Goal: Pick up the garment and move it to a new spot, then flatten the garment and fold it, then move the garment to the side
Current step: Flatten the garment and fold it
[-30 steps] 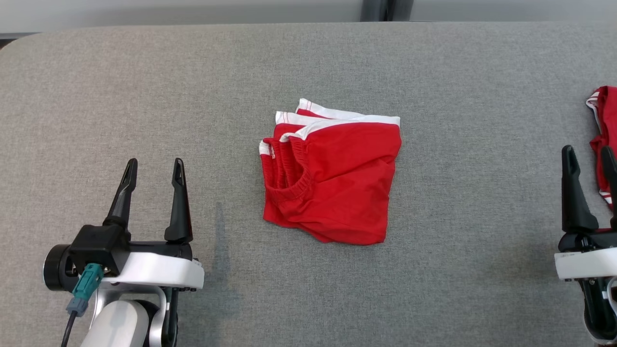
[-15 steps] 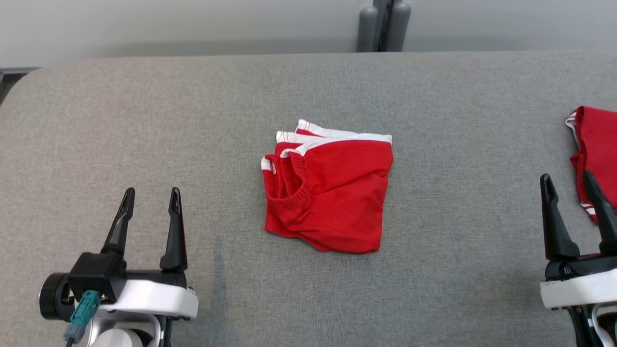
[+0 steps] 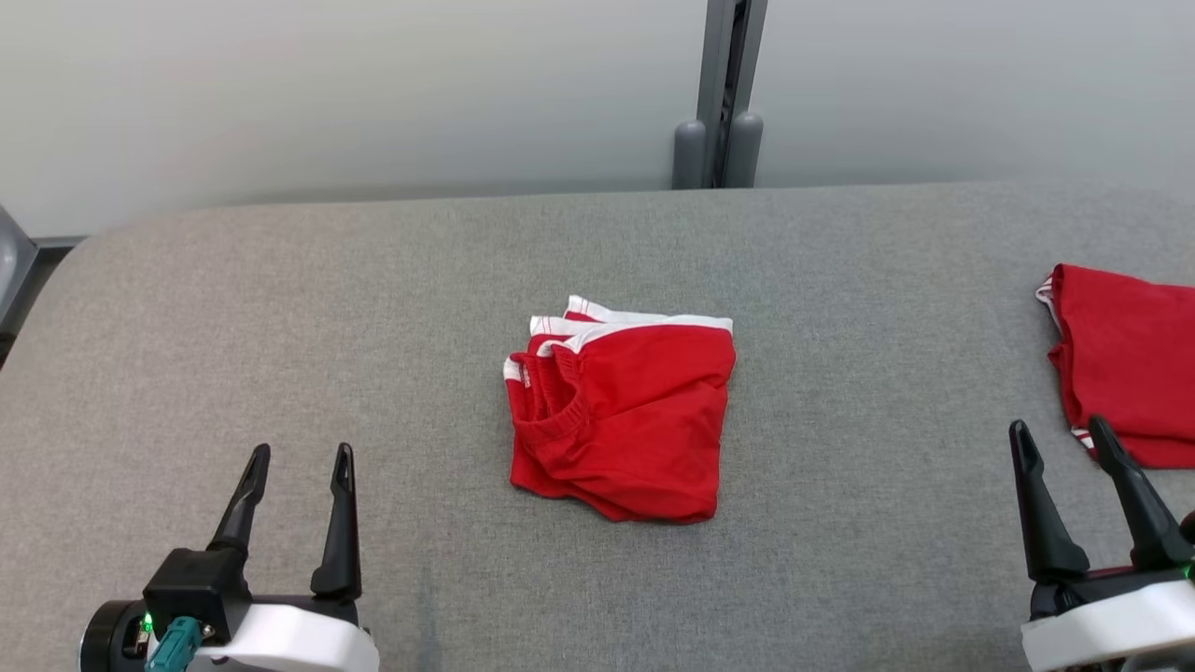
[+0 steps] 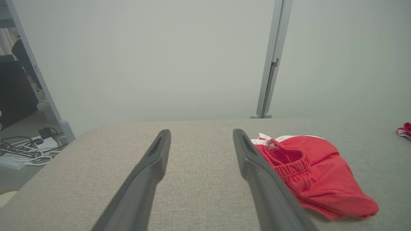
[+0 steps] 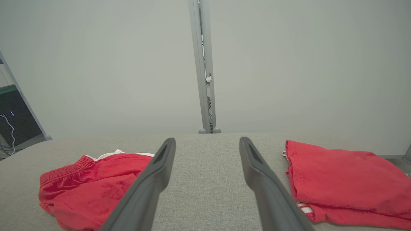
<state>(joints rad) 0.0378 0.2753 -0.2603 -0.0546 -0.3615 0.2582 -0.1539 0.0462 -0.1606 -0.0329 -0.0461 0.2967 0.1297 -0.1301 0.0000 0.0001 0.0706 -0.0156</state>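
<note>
The garment (image 3: 621, 420), red shorts with white trim and an elastic waistband, lies folded in a rough square at the middle of the grey padded table (image 3: 280, 308). My left gripper (image 3: 302, 451) stands open near the front left, well apart from the shorts, with nothing between its fingers. In the left wrist view the garment (image 4: 314, 173) lies to the right of the left gripper (image 4: 200, 131). My right gripper (image 3: 1058, 425) is open at the front right, also holding nothing. In the right wrist view the garment (image 5: 93, 179) sits left of the right gripper (image 5: 207, 139).
A second red garment (image 3: 1125, 359) lies folded at the table's right edge, just beyond my right gripper, and it lies at right in the right wrist view (image 5: 346, 179). A grey post (image 3: 719, 93) stands against the pale wall behind the table. Cables (image 4: 22, 147) lie on the floor off the left end.
The head camera has tilted up, so the whole picture slid down and more wall shows. The garment stays where it was on the table. Both grippers remain open.
</note>
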